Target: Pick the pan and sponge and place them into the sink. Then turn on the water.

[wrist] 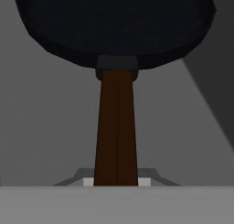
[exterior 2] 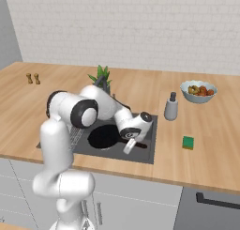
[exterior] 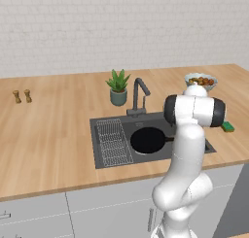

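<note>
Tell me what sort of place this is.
A simulated kitchen, most likely a home one: a wooden counter with a recessed dark sink and faucet, a black pan in the basin, and a bowl of fruit before a white brick wall.

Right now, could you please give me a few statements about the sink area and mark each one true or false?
1. The pan is inside the sink. True.
2. The sponge lies in the sink. False: it is on the counter, to the right of the sink.
3. Water runs from the faucet. False: no stream is visible.
4. A bowl of fruit stands on the counter. True.
5. The gripper is down at the pan's handle. True.
</note>
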### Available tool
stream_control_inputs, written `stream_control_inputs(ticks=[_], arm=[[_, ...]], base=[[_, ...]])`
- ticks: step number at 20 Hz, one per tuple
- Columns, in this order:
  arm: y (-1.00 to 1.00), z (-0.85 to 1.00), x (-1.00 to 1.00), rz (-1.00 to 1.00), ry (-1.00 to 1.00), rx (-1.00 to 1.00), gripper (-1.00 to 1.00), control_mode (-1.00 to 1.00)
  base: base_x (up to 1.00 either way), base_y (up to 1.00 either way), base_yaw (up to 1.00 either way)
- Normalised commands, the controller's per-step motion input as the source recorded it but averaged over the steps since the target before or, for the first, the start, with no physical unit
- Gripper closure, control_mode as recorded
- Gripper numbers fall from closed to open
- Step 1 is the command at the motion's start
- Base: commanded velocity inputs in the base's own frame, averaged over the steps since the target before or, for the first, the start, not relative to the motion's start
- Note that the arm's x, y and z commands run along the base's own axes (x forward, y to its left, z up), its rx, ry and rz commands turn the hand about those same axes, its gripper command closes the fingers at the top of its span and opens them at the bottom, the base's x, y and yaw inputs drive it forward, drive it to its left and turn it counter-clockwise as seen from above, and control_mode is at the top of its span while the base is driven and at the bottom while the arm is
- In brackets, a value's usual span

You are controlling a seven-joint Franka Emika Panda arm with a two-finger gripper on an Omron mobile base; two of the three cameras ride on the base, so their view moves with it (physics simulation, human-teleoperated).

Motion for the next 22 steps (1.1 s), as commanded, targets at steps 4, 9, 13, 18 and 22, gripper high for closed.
stream_control_inputs(ticks=[4, 9, 13, 18, 22], arm=[[0.00, -0.42, 0.38, 0.00, 0.00, 0.00, 1.00, -1.00], [0.04, -0.40, 0.38, 0.00, 0.00, 0.00, 1.00, -1.00], [0.17, -0.38, 0.36, 0.00, 0.00, -0.02, 1.00, -1.00], [0.23, -0.26, 0.35, -0.06, 0.00, -0.01, 1.00, -1.00], [0.36, -0.18, 0.25, -0.08, 0.00, -0.04, 1.00, -1.00]], base=[[0.00, 0.00, 0.00], [0.00, 0.00, 0.00], [0.00, 0.00, 0.00], [0.00, 0.00, 0.00], [0.00, 0.00, 0.00]])
